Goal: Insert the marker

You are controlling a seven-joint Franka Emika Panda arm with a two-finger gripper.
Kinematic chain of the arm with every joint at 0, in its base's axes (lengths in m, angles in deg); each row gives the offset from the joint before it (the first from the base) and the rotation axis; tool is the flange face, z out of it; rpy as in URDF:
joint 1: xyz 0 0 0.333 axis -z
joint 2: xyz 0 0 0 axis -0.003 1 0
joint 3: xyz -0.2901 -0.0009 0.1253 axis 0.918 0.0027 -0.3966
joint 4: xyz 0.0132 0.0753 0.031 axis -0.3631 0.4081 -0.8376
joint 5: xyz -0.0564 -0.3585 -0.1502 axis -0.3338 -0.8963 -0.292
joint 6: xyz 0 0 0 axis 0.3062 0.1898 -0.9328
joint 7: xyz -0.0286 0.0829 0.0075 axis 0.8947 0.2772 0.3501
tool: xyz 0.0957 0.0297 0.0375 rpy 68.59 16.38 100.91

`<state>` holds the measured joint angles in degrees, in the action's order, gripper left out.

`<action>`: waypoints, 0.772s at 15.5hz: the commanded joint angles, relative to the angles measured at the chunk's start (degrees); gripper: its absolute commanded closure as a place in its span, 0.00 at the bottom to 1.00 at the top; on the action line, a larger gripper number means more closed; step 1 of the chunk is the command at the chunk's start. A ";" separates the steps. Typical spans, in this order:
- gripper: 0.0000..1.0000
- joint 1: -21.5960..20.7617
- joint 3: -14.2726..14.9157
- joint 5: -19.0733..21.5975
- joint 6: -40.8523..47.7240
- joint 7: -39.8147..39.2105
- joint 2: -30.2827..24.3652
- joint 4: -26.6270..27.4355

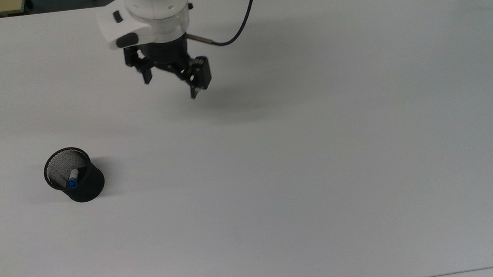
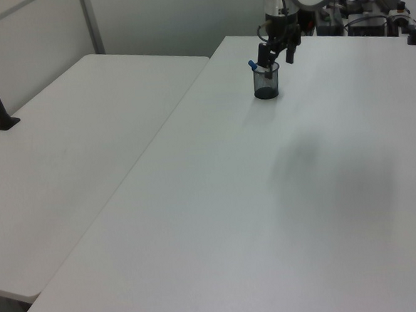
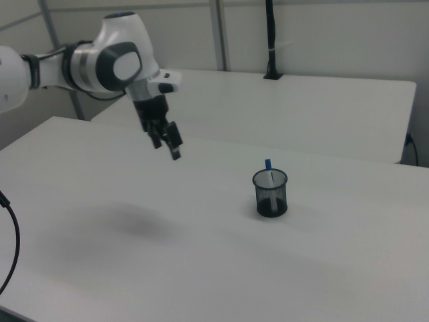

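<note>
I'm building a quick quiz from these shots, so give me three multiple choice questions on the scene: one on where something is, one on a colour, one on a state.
1. Where is the marker?
A. Flat on the table
B. Standing in the mesh cup
C. Between the gripper's fingers

2. What colour is the marker's top end?
A. Red
B. Green
C. Blue

3. How is the gripper?
A. Open and empty
B. Shut on the marker
C. Shut on the cup

Answers:
1 B, the marker stands in the mesh cup.
2 C, its end sticking up past the rim is blue in the right view.
3 A, the gripper hangs above bare table, fingers spread around nothing.
</note>
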<state>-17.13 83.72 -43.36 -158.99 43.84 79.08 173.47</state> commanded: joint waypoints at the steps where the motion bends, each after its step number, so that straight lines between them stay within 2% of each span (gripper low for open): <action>1: 0.00 -0.98 0.50 3.06 6.83 -9.22 -5.67 2.68; 4: 0.00 0.07 1.02 3.15 8.15 -13.63 -9.71 3.04; 7: 0.00 -0.36 1.20 3.06 11.82 -14.17 -10.86 4.09; 12: 0.00 0.60 1.37 2.97 12.10 -6.80 -13.32 4.01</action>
<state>-16.60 84.56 -41.49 -147.29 32.70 68.62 175.96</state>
